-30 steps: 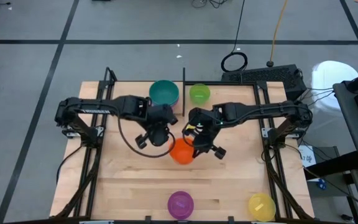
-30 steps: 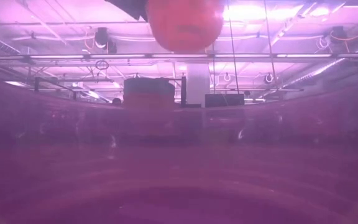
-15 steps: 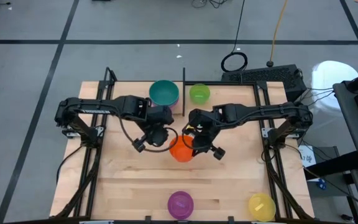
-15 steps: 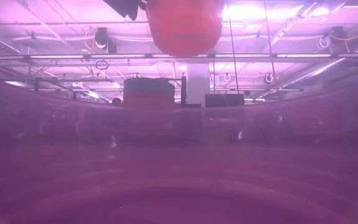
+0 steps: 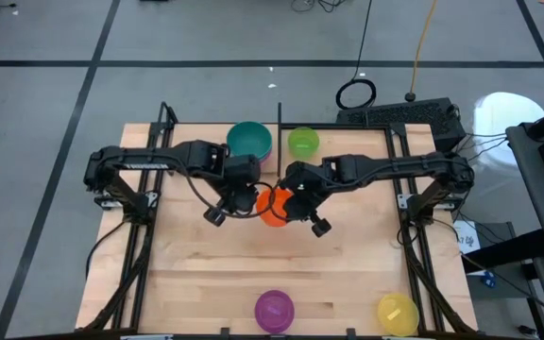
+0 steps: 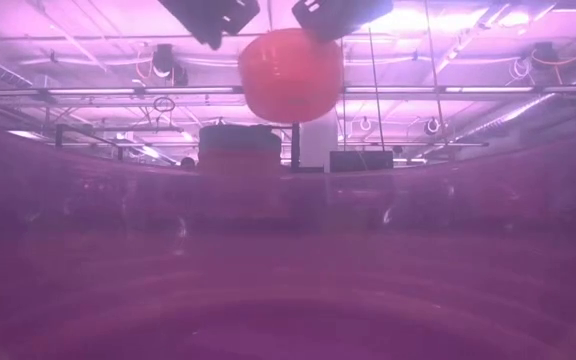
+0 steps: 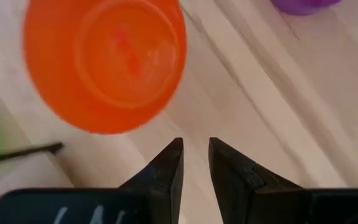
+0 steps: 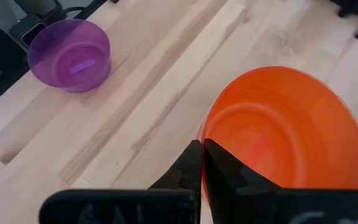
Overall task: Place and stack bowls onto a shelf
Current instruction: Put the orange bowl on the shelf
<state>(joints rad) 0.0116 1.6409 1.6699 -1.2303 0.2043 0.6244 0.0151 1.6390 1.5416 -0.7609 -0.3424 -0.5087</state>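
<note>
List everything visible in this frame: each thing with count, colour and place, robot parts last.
Orange bowl: one, orange, lifted above mid-table between the two pincers, its rim pinched by the right one.
Teal bowl: one, teal, far edge of the table, left of the black rod; something pink shows at its right edge.
Lime green bowl: one, lime green, far edge, right of the rod.
Purple bowl: one, purple, near edge, centre.
Yellow bowl: one, yellow, near right corner.
Table: one, pale wood.
Left pincer: dark, slightly open, holding nothing, beside the orange bowl.
Right pincer: dark, shut on the orange bowl's rim.
</note>
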